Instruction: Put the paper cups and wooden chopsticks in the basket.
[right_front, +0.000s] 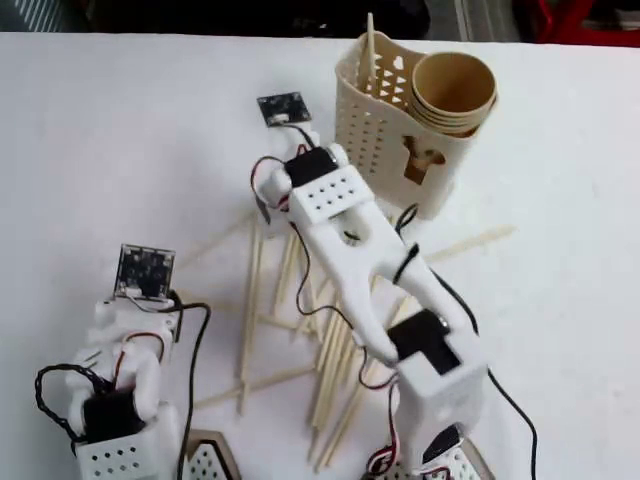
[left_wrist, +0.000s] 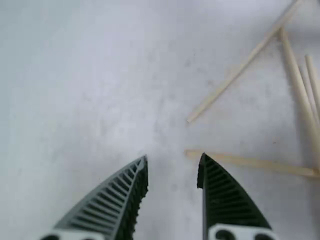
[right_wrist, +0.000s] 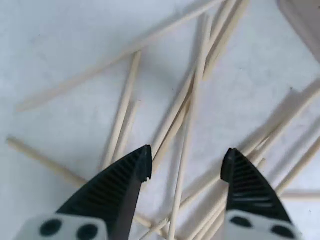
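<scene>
High view showed you the basket (right_front: 395, 150) at about one o'clock on the table (right_front: 120, 120). The cups (right_front: 455, 90) sat nested inside it and one chopstick (right_front: 370, 50) stood upright by its rim, so the cup half of the job looked done. The other chopsticks (right_front: 325, 370) lay criss-crossed in a loose heap from the centre toward six o'clock, with strays fanning out toward nine and three. Your right arm (right_front: 350, 250) was stretched from five o'clock up over that heap. In its wrist view the right gripper (right_wrist: 186, 165) hung with jaws apart and nothing held, straddling a few overlapping sticks, which I judged a line-up for a pick. Because they crossed, a close there could have caught more than one. Your left gripper (left_wrist: 172, 165), at about eight o'clock, was likewise parted and empty over bare table with a stick end just beside one fingertip, probably parked there to leave the right arm room.
</scene>
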